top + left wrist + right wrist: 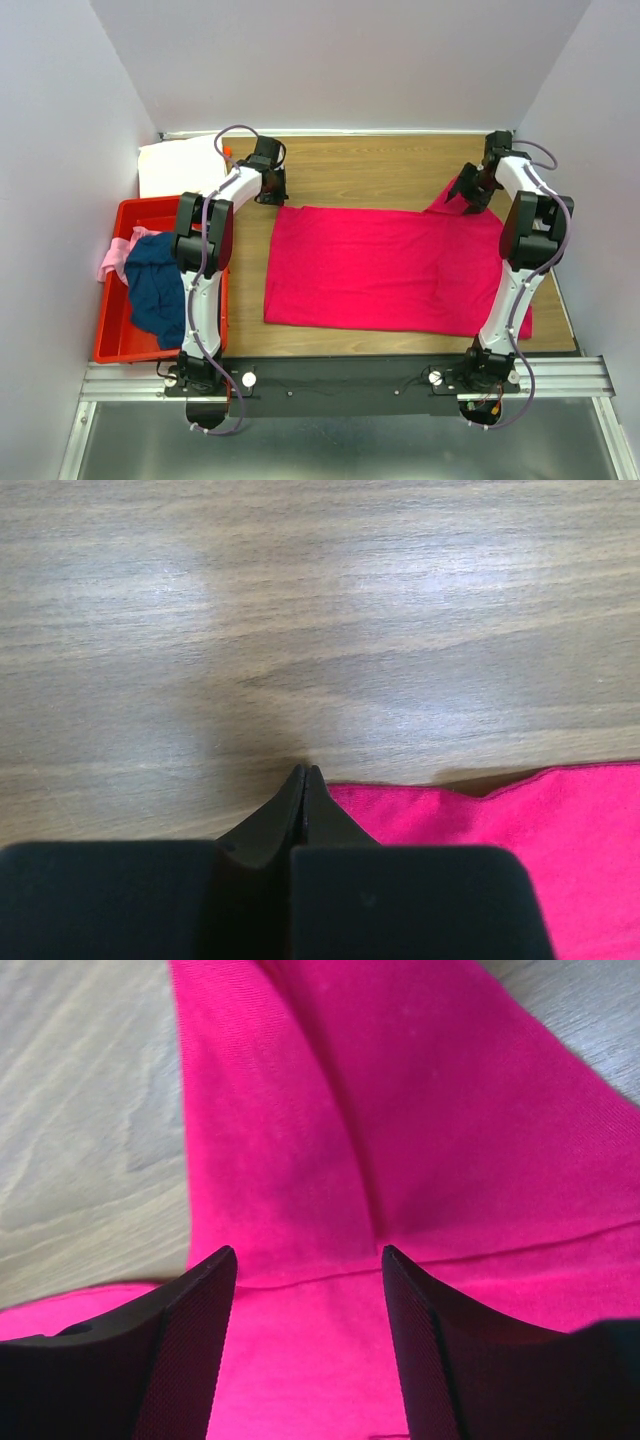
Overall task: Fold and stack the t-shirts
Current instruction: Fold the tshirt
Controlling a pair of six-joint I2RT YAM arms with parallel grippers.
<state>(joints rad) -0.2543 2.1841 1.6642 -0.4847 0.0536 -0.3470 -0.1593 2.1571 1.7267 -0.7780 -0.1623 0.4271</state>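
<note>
Wooden counter [380, 160], early in the job: the magenta t-shirt [380, 270] lies spread flat across its middle, its near side already folded in, one sleeve rucked up at its far right corner. Left of that shirt, a red bin [115, 340] holds the navy t-shirt [155, 285] and the pale pink t-shirt [112, 255], both crumpled and waiting. Beyond the bin, further left of the magenta shirt's far edge, a white t-shirt [175, 165] lies flat; whether it is properly folded cannot be told from here. By that reckoning at most one shirt is dealt with, and no stack shows.

Both arms reach out from the near edge to the magenta shirt's far side. The left gripper [303, 780] is down at the far left corner, jaws closed tight with the hem just beside them; whether any cloth is pinched cannot be told. The right gripper [310, 1260] hangs over the raised sleeve, jaws apart and straddling a crease in the fabric, nothing gripped.
</note>
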